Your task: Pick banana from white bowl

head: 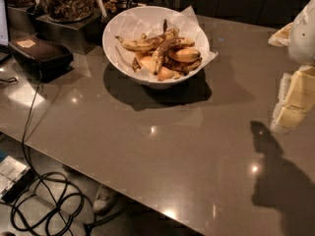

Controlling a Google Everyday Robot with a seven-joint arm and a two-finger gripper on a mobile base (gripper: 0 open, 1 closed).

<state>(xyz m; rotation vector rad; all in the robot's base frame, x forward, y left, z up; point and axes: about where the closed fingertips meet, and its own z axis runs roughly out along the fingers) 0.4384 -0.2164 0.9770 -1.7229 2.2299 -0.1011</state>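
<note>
The white bowl stands at the back middle of the grey counter, lined with crinkled white paper that pokes past its rim. The banana, long, slim and heavily blotched dark brown, lies diagonally on top of the pile in the bowl. A lighter, yellower speckled banana lies to its left, and plumper yellow-orange bananas lie beside and under it. My gripper hangs at the right edge of the view, above the counter, well to the right of the bowl and nearer to me. It holds nothing that I can see.
Clear jars of nuts on a metal stand sit back left of the bowl. A dark device with a cable lies at the left. The counter's front edge runs diagonally, with cables on the floor below.
</note>
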